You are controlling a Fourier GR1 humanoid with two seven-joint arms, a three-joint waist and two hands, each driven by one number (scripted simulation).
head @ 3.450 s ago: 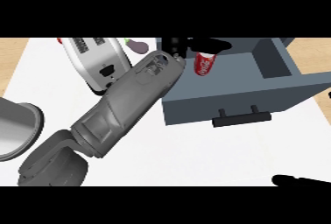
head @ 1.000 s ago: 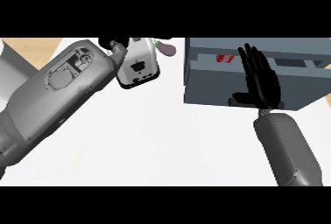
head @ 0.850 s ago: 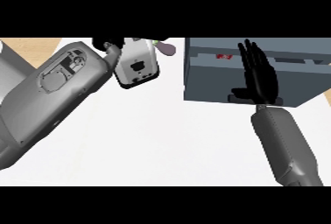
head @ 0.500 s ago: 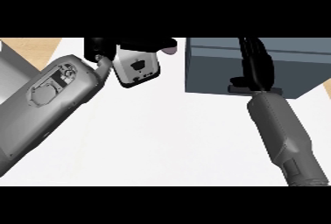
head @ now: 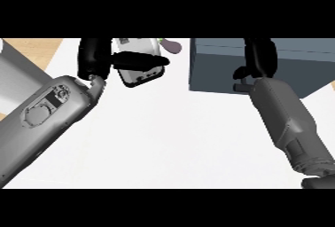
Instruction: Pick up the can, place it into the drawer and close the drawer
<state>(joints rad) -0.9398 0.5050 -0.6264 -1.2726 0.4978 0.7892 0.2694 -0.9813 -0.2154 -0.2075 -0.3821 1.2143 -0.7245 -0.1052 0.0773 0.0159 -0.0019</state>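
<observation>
The blue-grey drawer unit [head: 212,66] fills the upper right, and its front looks pushed in flush. No can shows anywhere; the drawer's inside is hidden. My right hand [head: 259,55] lies flat against the drawer front with straight fingers, just above the dark handle [head: 242,87]. The grey right forearm [head: 288,122] runs down to the lower right. My left hand [head: 93,57] is at the upper left, fingers pointing up, its thumb [head: 141,58] stretched across a white toaster [head: 138,73]. It holds nothing.
The white toaster stands at the top centre beside the drawer unit. A small purple-grey object [head: 172,45] sits behind it. My left forearm [head: 46,115] covers the left side of the white counter [head: 170,142]. A wooden strip [head: 39,48] shows at the far left.
The drawer's open top, with the red can inside, has slid out of sight as my right hand moved forward against the front. My left hand has shifted left and towards me.
</observation>
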